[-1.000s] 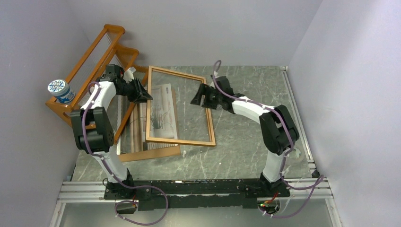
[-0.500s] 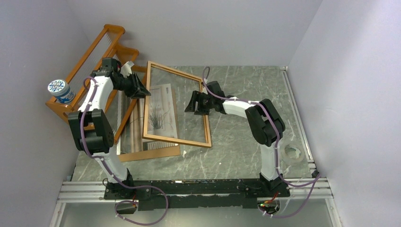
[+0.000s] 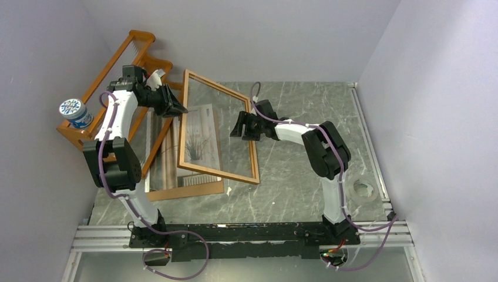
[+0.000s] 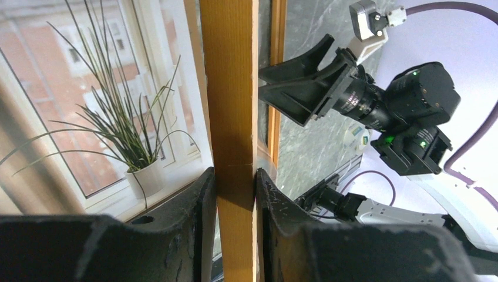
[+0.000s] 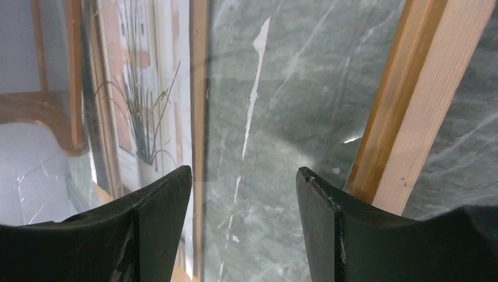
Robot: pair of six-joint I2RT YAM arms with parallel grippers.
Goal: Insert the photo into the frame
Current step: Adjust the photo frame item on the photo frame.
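Two claws work the frame [image 3: 217, 175], which stands tilted at the centre of the top view. The left claw [image 4: 235, 182] is clamped on its left wooden rail, a finger on either face. The right claw [image 5: 244, 179] hangs open, close to the pane [image 5: 276, 88] just inside the right rail and holding nothing.

The photo [image 3: 199, 136] lies flat beneath the frame, left of centre, partly over a brown board [image 3: 188, 189] on the table [image 3: 305, 194].

The frame looks stiff but thin, and its glass is probably slick and breakable. It is best held by the wood, as the left claw does, and never by the pane. The photo is likely light, limp paper that would slide or crease easily. A free edge or corner is the safest place to pinch it.
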